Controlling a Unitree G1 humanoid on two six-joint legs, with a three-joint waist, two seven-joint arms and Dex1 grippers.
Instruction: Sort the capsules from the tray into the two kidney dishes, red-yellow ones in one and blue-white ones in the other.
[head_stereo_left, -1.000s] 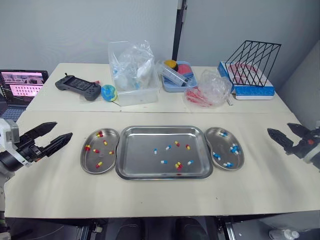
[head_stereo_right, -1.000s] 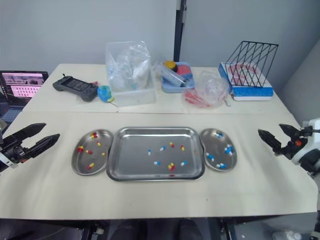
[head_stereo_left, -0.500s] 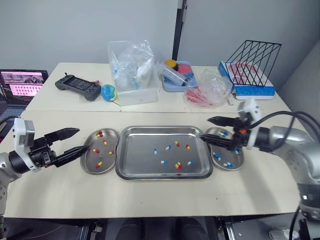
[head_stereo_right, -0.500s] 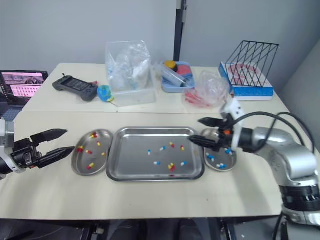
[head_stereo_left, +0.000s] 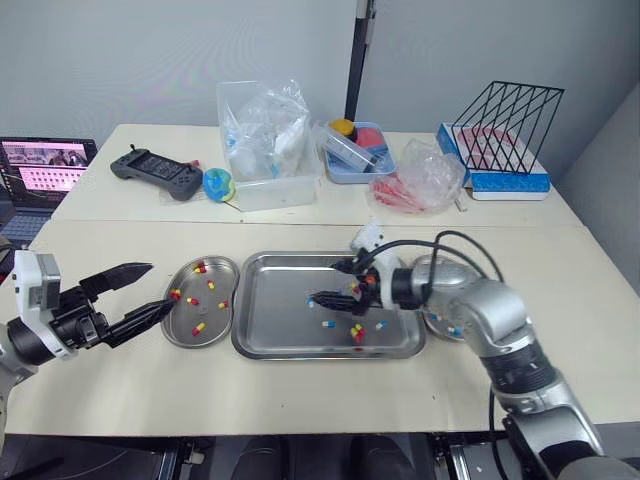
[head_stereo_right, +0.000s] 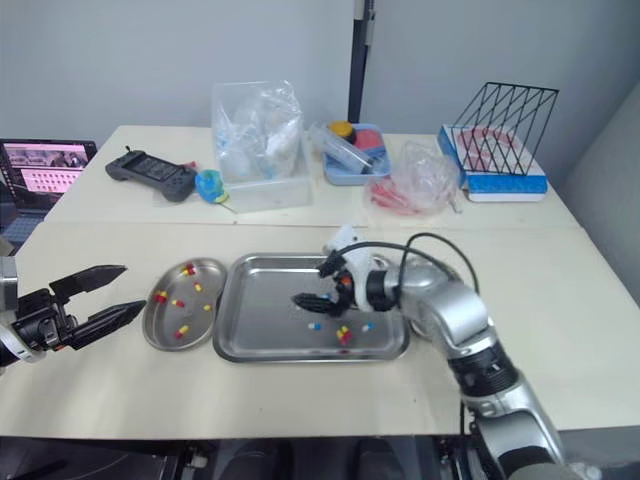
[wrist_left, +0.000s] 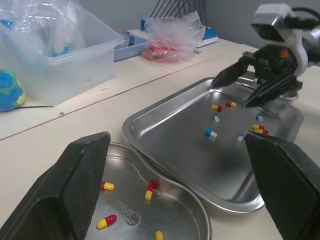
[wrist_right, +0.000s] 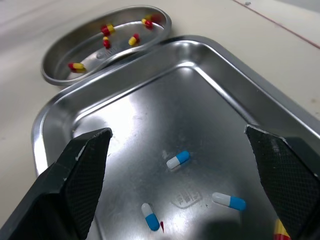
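While spread, right gripper (wrist_right: 177, 131) over capsule (wrist_right: 178, 159)

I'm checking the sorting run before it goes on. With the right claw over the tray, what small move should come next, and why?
Probably lower the right claw onto the blue-white capsule lying just below its spread fingers on the tray, then close on it. The claw hovers open and holds nothing, and unsorted capsules lie in the tray.
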